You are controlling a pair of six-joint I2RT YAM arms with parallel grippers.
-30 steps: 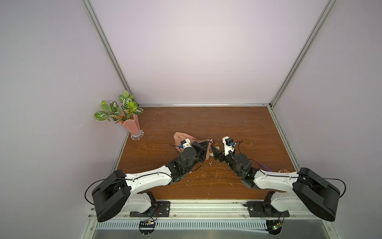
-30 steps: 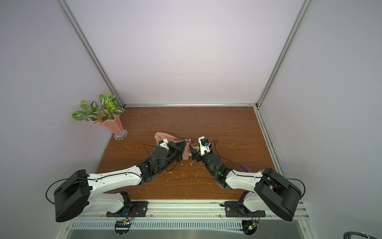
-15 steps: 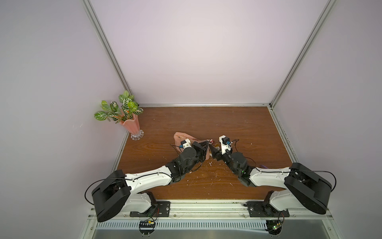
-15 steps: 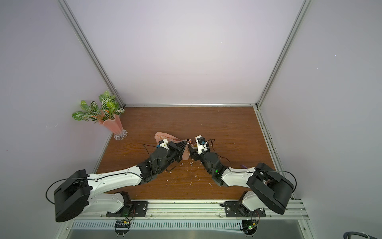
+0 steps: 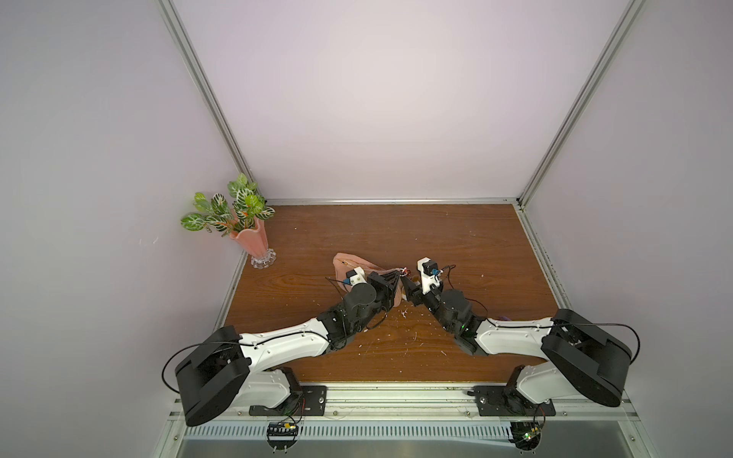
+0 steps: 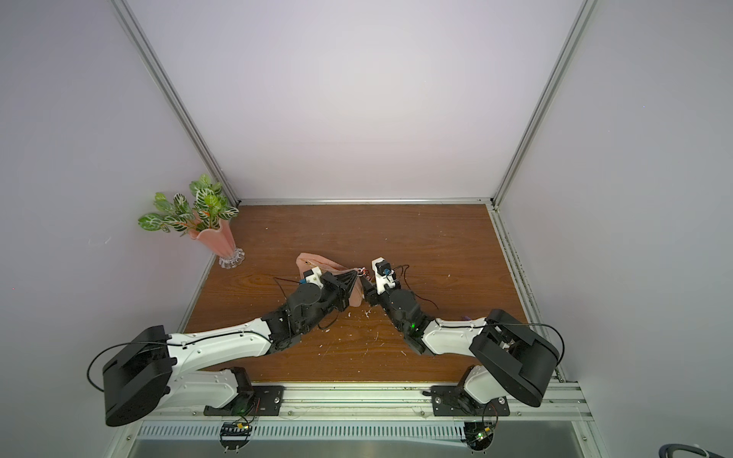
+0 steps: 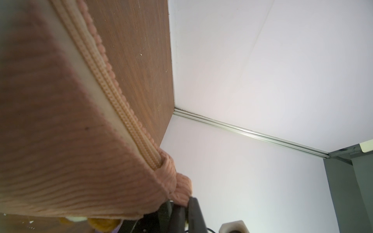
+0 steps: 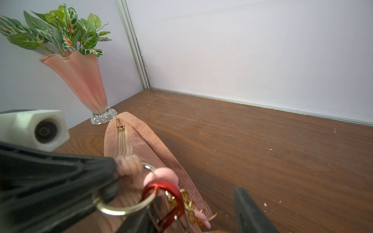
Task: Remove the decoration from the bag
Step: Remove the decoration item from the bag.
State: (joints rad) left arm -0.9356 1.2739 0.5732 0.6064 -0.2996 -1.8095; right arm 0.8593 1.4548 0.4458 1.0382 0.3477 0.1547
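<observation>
Your left claw (image 8: 114, 171) clamps the bag (image 8: 141, 145) at its end, mid-worktop (image 8: 262, 141); your right claw (image 8: 193, 203) stands part-open astride the decoration's red loop (image 8: 161, 184).

Salmon-pink ribbed bag (image 8: 141, 145), pink vase (image 8: 84, 80), grn/wht veined leaves (image 8: 60, 26), brown tbl (image 8: 262, 151).

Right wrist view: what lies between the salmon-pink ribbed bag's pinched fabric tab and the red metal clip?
A silver split ring and a pink bead, shown in the right wrist view.

Robot lab cell (white panels (image 5: 377, 99), aluminium framing (image 5: 206, 97)) around a wooden tabletop (image 5: 396, 238).
</observation>
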